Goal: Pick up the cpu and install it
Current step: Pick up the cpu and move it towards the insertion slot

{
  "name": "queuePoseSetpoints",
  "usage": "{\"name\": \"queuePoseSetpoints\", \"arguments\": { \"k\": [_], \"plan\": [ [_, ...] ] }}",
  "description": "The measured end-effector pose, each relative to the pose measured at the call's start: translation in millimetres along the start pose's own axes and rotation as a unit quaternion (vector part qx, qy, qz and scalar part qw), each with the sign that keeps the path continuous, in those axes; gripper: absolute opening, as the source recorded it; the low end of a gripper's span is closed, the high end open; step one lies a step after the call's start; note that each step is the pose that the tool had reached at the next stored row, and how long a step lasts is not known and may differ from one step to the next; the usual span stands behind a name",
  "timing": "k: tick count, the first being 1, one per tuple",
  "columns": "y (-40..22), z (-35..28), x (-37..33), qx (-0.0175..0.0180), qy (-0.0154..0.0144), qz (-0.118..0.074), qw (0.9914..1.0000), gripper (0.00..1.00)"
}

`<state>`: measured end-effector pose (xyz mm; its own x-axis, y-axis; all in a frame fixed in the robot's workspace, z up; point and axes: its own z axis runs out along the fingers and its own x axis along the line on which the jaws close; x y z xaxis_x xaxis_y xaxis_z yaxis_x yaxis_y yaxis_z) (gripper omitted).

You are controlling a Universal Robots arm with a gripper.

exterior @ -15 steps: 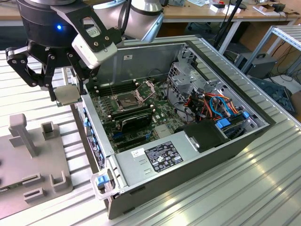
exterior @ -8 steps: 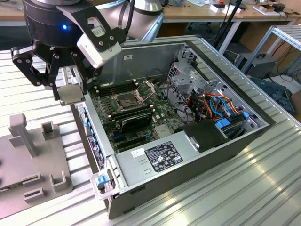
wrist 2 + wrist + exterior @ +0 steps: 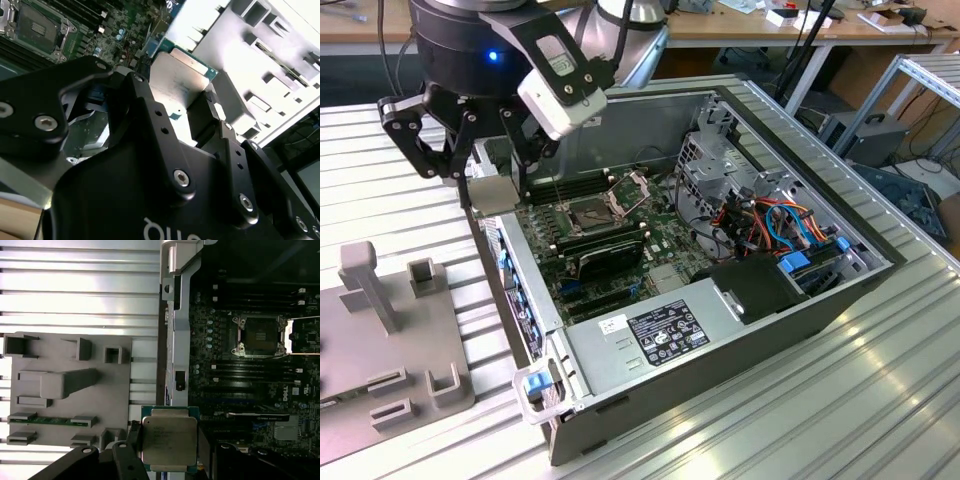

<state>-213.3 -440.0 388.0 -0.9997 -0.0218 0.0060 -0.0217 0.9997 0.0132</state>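
The claw (image 3: 169,454) pinches the cpu (image 3: 169,440) by two opposite edges, with the metal lid facing the first wrist view. The cpu hangs in the air, well apart from the open socket (image 3: 260,335), over the case wall (image 3: 512,275). In the exterior view, the socket (image 3: 595,213) lies lower and toward the exterior view's right of the cpu (image 3: 495,195). The socket's bracket (image 3: 632,184) stands raised. The cpu appears roughly level with the socket face.
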Motion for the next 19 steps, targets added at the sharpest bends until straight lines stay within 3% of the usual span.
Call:
{"name": "queuePoseSetpoints", "arguments": {
  "k": [2, 19],
  "plan": [
    [-0.5, -0.1, -21.3, 0.0, 0.0, 0.0, 1.0, 0.54],
    [-0.8, -0.2, -38.9, 0.0, 0.0, 0.0, 1.0, 0.54]
  ]
}}
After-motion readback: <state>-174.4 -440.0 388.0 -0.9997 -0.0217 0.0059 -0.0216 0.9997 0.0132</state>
